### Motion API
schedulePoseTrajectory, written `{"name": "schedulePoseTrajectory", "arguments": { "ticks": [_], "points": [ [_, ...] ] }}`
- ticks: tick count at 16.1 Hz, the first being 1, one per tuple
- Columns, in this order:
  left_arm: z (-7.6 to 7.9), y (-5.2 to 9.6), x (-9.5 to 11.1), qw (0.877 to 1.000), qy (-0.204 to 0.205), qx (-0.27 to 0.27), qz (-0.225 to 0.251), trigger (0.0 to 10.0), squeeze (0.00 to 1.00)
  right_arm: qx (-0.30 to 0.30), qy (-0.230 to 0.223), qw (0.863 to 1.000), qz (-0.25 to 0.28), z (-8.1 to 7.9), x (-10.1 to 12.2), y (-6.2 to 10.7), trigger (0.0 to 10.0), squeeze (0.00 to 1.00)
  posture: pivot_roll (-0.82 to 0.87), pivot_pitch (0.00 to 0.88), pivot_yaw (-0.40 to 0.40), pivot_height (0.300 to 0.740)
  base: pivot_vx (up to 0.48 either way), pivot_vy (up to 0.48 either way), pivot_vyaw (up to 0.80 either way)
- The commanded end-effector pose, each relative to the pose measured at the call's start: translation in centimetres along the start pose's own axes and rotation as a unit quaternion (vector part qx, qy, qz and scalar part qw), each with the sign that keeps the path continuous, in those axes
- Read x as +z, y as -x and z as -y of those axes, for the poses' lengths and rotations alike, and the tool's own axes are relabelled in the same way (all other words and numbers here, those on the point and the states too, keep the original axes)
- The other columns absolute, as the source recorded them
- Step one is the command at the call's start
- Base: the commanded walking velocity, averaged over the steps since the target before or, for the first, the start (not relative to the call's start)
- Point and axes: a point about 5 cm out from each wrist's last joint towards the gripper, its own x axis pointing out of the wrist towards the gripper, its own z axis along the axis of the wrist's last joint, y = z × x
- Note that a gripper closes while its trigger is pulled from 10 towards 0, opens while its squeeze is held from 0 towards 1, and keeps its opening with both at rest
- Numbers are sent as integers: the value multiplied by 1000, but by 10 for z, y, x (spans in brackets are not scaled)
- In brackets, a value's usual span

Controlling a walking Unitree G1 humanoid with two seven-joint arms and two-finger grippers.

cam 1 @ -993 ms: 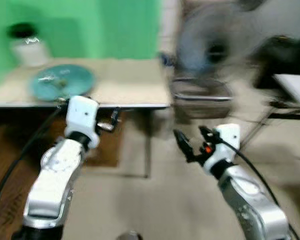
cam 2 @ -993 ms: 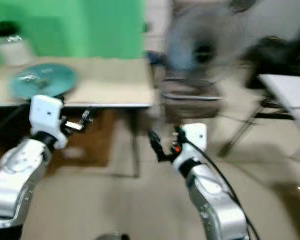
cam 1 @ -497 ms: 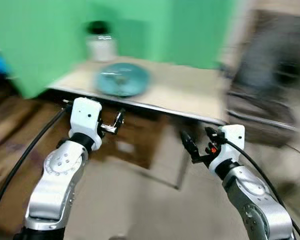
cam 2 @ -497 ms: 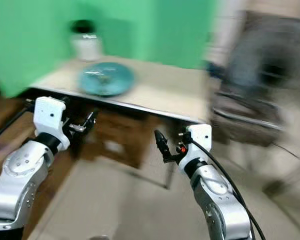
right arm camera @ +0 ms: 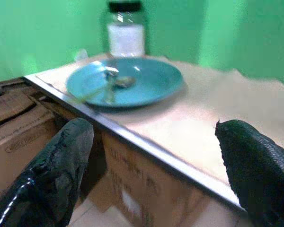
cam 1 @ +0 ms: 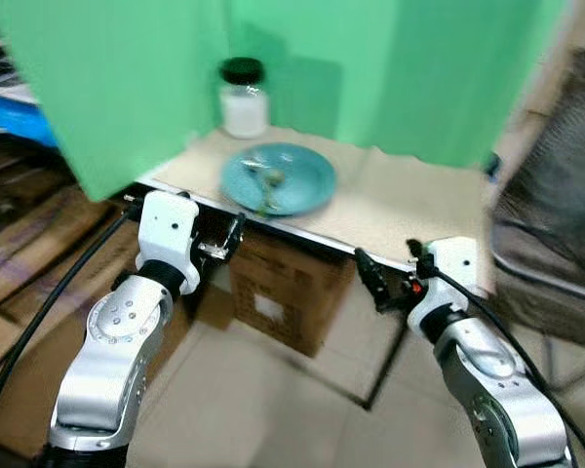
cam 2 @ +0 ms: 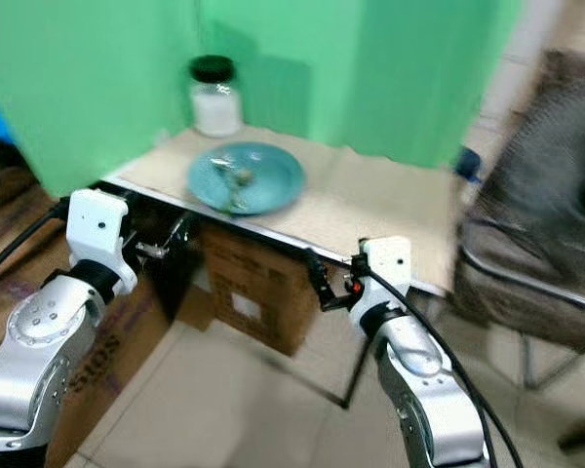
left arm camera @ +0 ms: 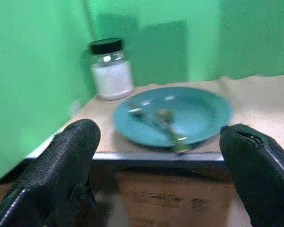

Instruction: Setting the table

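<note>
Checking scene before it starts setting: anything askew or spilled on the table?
Nothing spilled. Only oddity: the cutlery lies inside the teal plate, crossed, not beside it. The plate sits close to the table front edge. The jar stands upright, lid on.

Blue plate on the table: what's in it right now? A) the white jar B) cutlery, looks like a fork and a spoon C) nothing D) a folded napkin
B: the blue plate holds cutlery lying across it, apparently a fork and a spoon, though blur makes the exact pieces hard to confirm; the jar stands apart behind the plate on the table.
</note>
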Motion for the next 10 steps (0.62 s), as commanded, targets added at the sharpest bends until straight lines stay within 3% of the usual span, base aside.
{"name": "schedulePoseTrajectory", "arguments": {
  "ticks": [1,8,10],
  "points": [
    [-4,4,-3,1000,-3,1,-6,10000,0,5,-5,1000,5,-5,0,0,10000,0,97,0,-29,740,337,0,0],
    [-9,28,-22,1000,0,-12,-8,10000,0,-13,-38,999,-3,-1,-5,-3,10000,0,109,0,-47,740,333,0,0],
    [-7,30,-23,1000,-4,-17,-9,10000,0,-13,-35,999,-4,0,-4,-3,10000,0,107,0,-48,740,345,0,800]
  ]
}}
